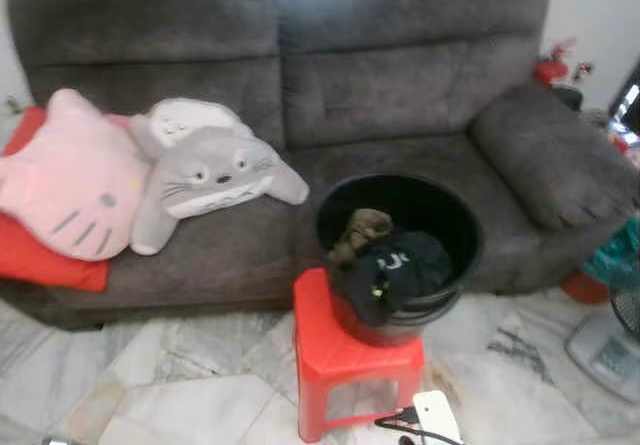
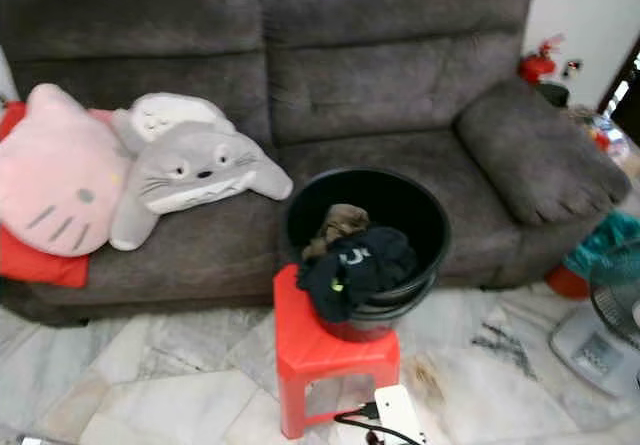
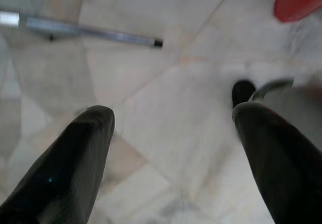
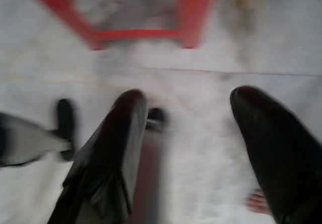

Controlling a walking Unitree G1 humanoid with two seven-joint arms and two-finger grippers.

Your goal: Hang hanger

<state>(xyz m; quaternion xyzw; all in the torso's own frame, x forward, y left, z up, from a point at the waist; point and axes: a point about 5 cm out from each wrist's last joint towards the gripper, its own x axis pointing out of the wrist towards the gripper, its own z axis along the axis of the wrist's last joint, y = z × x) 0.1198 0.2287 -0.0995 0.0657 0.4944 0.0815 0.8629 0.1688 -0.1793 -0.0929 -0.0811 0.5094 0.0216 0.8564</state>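
The black laundry basket [image 1: 455,227] sits on a small red plastic stool [image 1: 340,360], which lifts it to an easier reach than the marble floor [image 1: 180,385] would give. The stool stands just in front of the grey sofa [image 1: 400,95], near the middle of the seat's front edge. Dark clothes [image 1: 400,270] spill over the basket's near rim, with a brownish garment [image 1: 360,230] behind them inside. A white part of my right arm with a black cable hangs above the floor at the stool's near right corner. On the sofa's left end rest a pink cat cushion [image 1: 70,185] and a grey Totoro plush [image 1: 215,170], leaning together over a red cushion [image 1: 40,255].

I cannot make out a hanger anywhere; if one is in the basket, the clothes hide it. A thin metal rod [image 3: 90,31] lies on the floor in the left wrist view, possibly part of a drying rack, though I can't be sure.

Both arms hang low over the tiles. The left gripper [image 3: 173,128] has its fingers spread wide with nothing between them. The right gripper [image 4: 196,123], near the stool's legs, is likewise parted and empty. The task looks barely begun.
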